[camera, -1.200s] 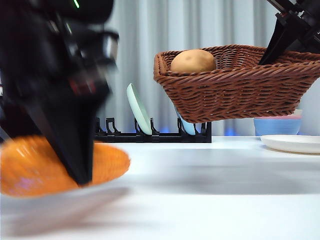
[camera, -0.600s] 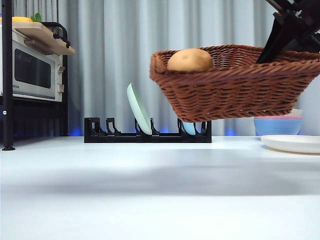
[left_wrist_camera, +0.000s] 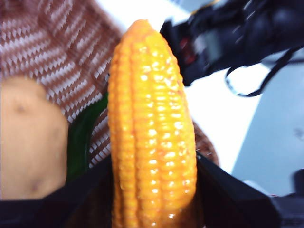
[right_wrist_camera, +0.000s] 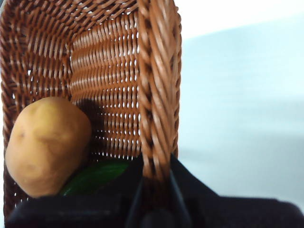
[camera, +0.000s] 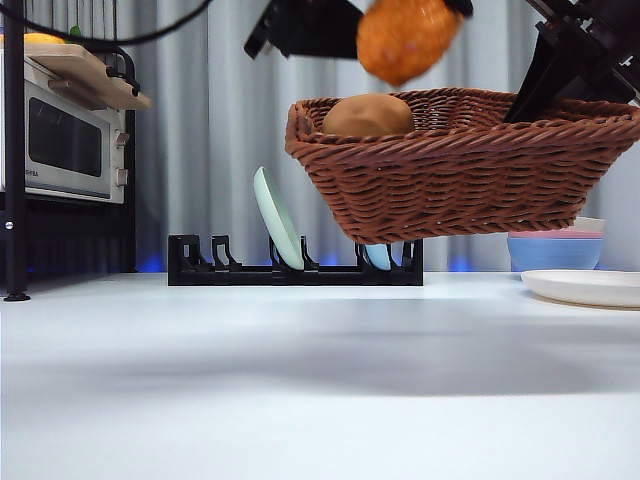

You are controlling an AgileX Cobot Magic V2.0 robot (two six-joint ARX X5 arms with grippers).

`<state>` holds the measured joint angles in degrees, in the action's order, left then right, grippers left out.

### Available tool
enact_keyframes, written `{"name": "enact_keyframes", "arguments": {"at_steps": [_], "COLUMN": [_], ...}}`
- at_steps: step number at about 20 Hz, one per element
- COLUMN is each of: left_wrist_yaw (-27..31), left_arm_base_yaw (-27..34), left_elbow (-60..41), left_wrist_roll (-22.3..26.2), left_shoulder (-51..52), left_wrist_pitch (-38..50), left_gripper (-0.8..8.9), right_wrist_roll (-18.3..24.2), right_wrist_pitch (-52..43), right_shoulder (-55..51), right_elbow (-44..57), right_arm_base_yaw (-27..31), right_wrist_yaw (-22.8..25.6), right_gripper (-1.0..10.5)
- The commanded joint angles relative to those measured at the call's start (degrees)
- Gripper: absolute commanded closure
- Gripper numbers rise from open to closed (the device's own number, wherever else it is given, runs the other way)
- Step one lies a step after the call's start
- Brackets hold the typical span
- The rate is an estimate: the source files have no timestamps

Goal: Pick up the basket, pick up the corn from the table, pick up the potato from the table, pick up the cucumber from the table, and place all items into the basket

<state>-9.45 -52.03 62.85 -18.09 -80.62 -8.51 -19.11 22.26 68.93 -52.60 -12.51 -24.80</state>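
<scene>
My right gripper (right_wrist_camera: 154,190) is shut on the braided rim of the brown wicker basket (right_wrist_camera: 114,71) and holds it in the air above the table (camera: 320,380); the basket (camera: 460,170) fills the right of the front view. The tan potato (right_wrist_camera: 47,145) and the dark green cucumber (right_wrist_camera: 95,175) lie inside it. My left gripper (left_wrist_camera: 152,190) is shut on the bumpy orange corn (left_wrist_camera: 149,133) and holds it above the basket's left part, over the potato (left_wrist_camera: 28,142). The corn (camera: 405,38) shows blurred at the top of the front view.
A black dish rack (camera: 295,268) with a pale green plate (camera: 277,220) stands behind. A microwave (camera: 65,135) on a dark shelf is at the left. A blue bowl (camera: 555,250) and a white plate (camera: 585,287) sit at the right.
My left gripper has lifted the corn from the table at the front left up over the basket. The basket has shifted slightly left.
</scene>
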Motion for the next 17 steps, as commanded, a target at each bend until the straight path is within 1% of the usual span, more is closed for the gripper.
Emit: {"name": "enact_keyframes", "arguments": {"at_steps": [1,2,3,5,6,9,11,15,17], "left_wrist_yaw": [4.2,5.4,5.3,5.0,5.0,5.0,4.7,4.8,4.8], "left_arm_base_yaw": [-1.3,-1.8,-2.1,-2.1,-2.1,-2.1,-2.1,-2.1,-2.3], "left_elbow": [-0.3,-0.3,-0.3,-0.3,-0.3,-0.3,-0.3,0.1,1.6], "left_wrist_roll": [0.3,0.5,1.7,2.3,2.3,3.5,5.3,5.2,5.3], "left_shoulder": [-1.2,-1.6,-1.7,-1.8,-1.8,-1.8,-1.8,-0.5,2.4], "left_wrist_pitch": [0.3,0.4,0.3,0.0,-0.3,-1.8,-3.2,-4.6,-7.5], "left_gripper": [8.12,7.97,7.15,4.55,3.78,3.66,2.74,2.75,2.75], "right_wrist_roll": [-1.0,-1.0,-1.0,-1.0,-1.0,-1.4,-1.7,-2.1,-2.1], "right_wrist_pitch": [-1.2,-1.2,-1.2,-1.2,-1.2,-1.2,-1.2,-1.1,-1.2], "right_shoulder": [0.0,0.0,0.0,0.0,0.0,0.0,0.0,0.0,0.1], "right_elbow": [-0.2,-0.2,-0.2,-0.2,-0.2,-0.2,-0.2,-0.2,-0.2], "right_arm_base_yaw": [-0.3,-0.5,-0.8,-1.2,-1.5,-2.3,-2.3,-2.3,-2.3], "right_wrist_yaw": [-0.4,-0.4,-0.4,-0.4,-0.4,-0.4,-0.5,-0.6,-0.3], "right_gripper": [9.6,9.6,9.6,9.6,9.6,9.6,9.6,9.6,9.6]}}
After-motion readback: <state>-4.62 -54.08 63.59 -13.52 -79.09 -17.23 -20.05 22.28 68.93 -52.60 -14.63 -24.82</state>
